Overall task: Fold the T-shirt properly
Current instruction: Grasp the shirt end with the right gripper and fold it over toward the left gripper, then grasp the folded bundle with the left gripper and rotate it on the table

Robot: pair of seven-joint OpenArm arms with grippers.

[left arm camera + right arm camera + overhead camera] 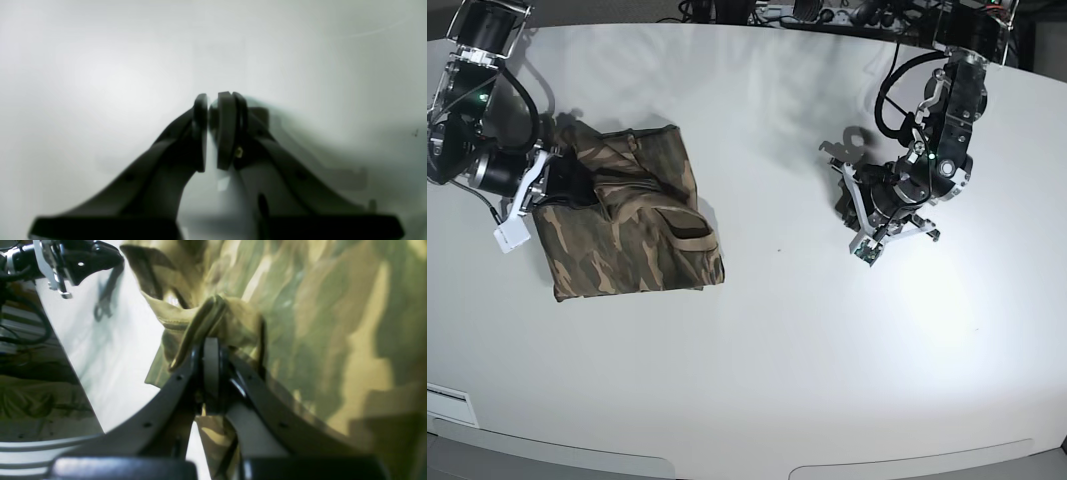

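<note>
The T-shirt [632, 225] lies bunched on the white table [777, 350]. The right gripper [567, 185] sits at its upper edge, pressed into the cloth. The left gripper [845, 195] hangs well apart, over bare tabletop.

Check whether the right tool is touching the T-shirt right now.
Touching. In the right wrist view, the right tool is shut on a bunched fold of the T-shirt, with cloth pinched between its closed jaws.

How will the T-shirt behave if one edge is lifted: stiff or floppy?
Probably floppy: the T-shirt lies in soft folds and bunches where the right tool pinches it. It will likely drape and sag, and its stacked layers may slide apart. It looks unlikely to roll.
</note>
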